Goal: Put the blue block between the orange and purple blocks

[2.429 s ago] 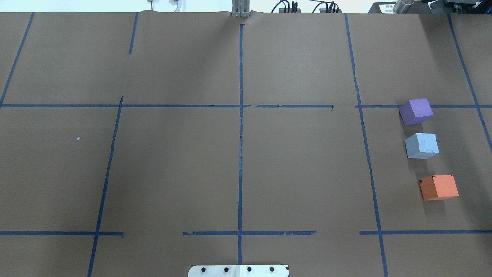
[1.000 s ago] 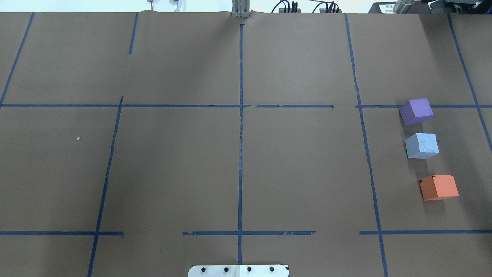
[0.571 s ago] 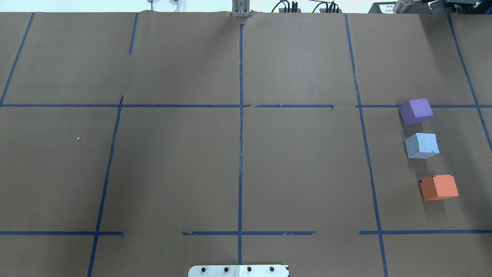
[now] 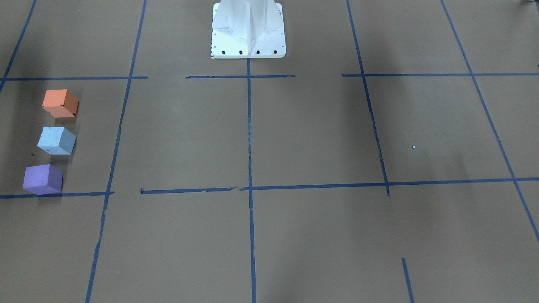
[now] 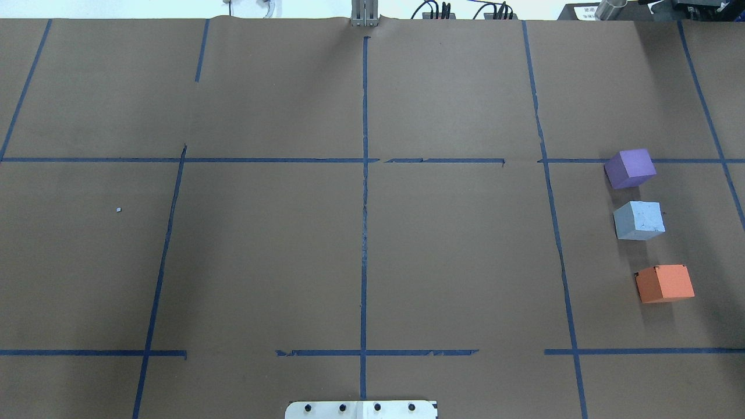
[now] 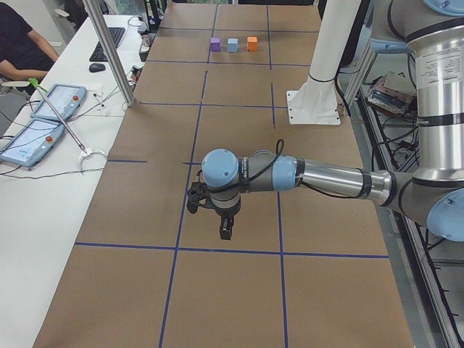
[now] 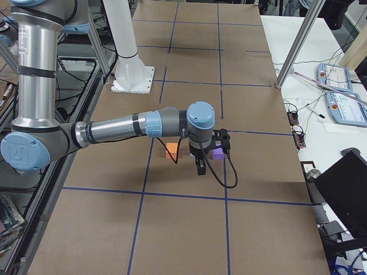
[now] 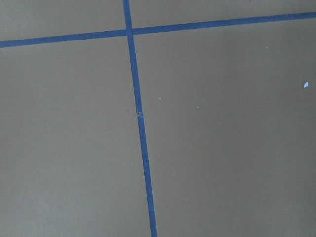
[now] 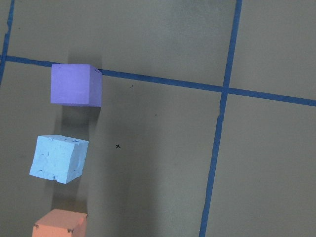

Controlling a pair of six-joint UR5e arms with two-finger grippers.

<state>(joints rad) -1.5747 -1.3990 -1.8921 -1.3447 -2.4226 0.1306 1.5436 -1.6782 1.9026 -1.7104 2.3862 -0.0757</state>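
We judge the placing step done. The blue block (image 5: pixel 639 220) rests on the desk (image 5: pixel 262 250) close to its right edge, in a line with the other two. The purple block (image 5: pixel 630 167) lies on the side toward the far edge and the orange block (image 5: pixel 665 283) on the side toward our own edge. The blue one touches neither neighbour, with bare paper showing on both sides. It sits slightly turned against the other two, which the right wrist view also shows.

No hand holds any block. The right hand (image 7: pixel 200 167) hangs above the desk beside the row, and its camera looks straight down on all three. We cannot tell from the side view whether its fingers are spread or pressed together. The left hand (image 6: pixel 226 230) hangs over bare paper toward the left edge, well apart from the blocks, and its state is equally unclear to us.

The next move, as we see it, calls only for pulling the right arm up and away without brushing the row. A nudge could push the blue block out of line.
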